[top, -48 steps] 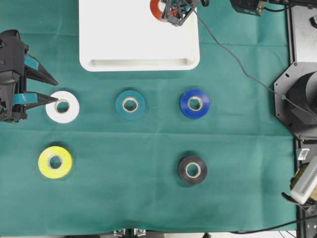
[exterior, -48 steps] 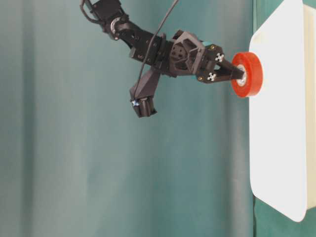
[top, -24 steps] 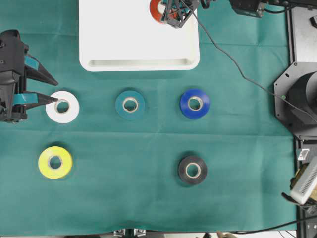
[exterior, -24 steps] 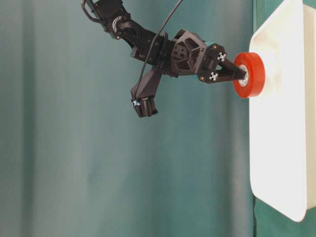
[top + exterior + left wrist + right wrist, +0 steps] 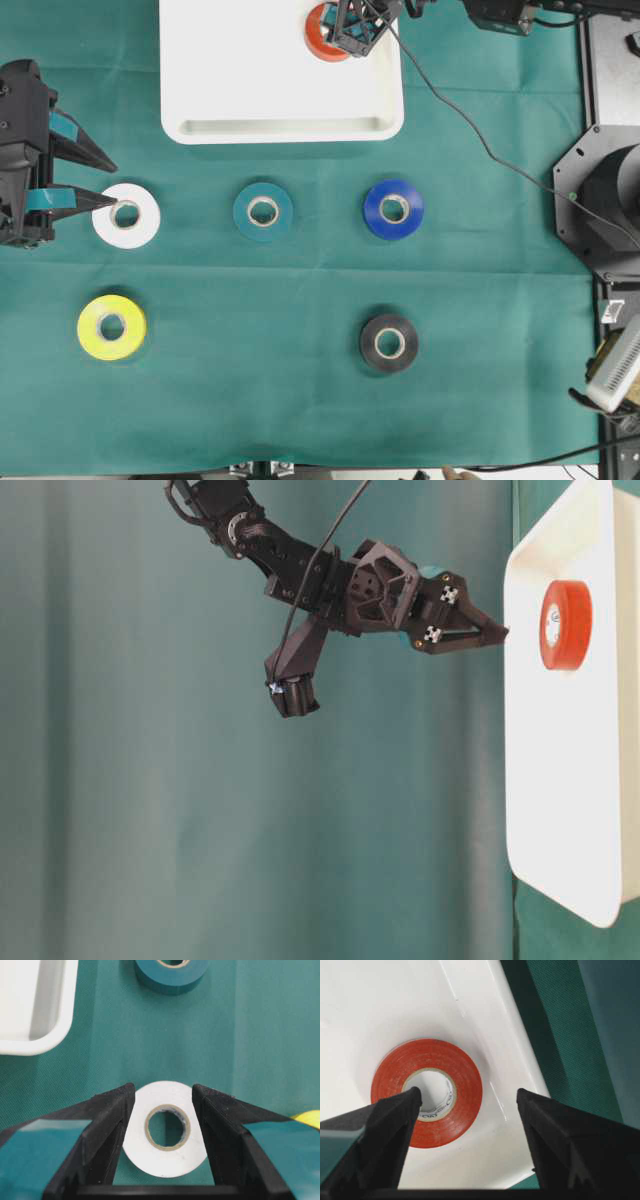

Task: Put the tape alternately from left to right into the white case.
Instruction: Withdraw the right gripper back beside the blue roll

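One roll of tape [image 5: 322,33] lies inside the case [image 5: 240,90].

Lighting even and bright, diffuse from above; shadows on the green cloth [image 5: 300,300] soft and short. Mild glare streaks on the white case [image 5: 485,1060] wall in the right wrist view. Left gripper [image 5: 162,1095] fingers soft-focused close to the lens. Table-level view appears turned sideways, sharp throughout.

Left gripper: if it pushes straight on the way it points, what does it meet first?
Probably the white tape roll: it lies between the open left gripper jaws, directly ahead. Height above the cloth is unclear.
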You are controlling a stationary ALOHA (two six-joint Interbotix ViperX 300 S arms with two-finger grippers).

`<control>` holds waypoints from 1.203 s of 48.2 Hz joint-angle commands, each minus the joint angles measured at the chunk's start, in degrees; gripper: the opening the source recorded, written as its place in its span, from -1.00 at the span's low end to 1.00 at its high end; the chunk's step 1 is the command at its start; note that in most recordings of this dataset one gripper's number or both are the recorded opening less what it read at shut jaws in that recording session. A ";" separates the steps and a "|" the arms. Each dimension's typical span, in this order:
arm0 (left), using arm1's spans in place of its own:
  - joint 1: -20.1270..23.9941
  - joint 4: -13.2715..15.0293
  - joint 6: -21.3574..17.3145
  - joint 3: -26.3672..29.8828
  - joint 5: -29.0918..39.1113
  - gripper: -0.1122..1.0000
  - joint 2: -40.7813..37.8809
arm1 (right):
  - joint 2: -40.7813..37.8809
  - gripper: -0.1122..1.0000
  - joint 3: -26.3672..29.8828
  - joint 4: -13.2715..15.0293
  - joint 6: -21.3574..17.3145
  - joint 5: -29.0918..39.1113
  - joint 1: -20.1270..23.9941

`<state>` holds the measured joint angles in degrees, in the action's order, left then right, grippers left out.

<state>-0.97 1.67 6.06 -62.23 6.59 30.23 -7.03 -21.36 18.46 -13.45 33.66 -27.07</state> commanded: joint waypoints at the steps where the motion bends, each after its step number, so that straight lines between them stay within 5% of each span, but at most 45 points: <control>1: -0.09 0.09 0.00 1.05 -0.26 1.00 0.44 | 3.96 0.67 0.53 0.18 -0.09 -0.18 0.09; 12: -0.09 0.09 0.00 1.05 -0.26 1.00 0.44 | 5.71 0.67 0.44 0.09 -0.44 0.09 3.08; 44: -0.09 0.09 0.00 0.88 -0.26 1.00 0.44 | 7.65 0.66 -0.44 -0.35 -0.88 -3.16 25.84; 58: -0.09 0.09 0.00 0.88 -0.26 1.00 0.44 | 9.32 0.66 -1.05 -0.53 -4.22 -6.33 29.09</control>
<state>-0.97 1.76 6.06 -62.23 6.50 30.32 -3.87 -22.59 17.93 -16.61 28.21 1.93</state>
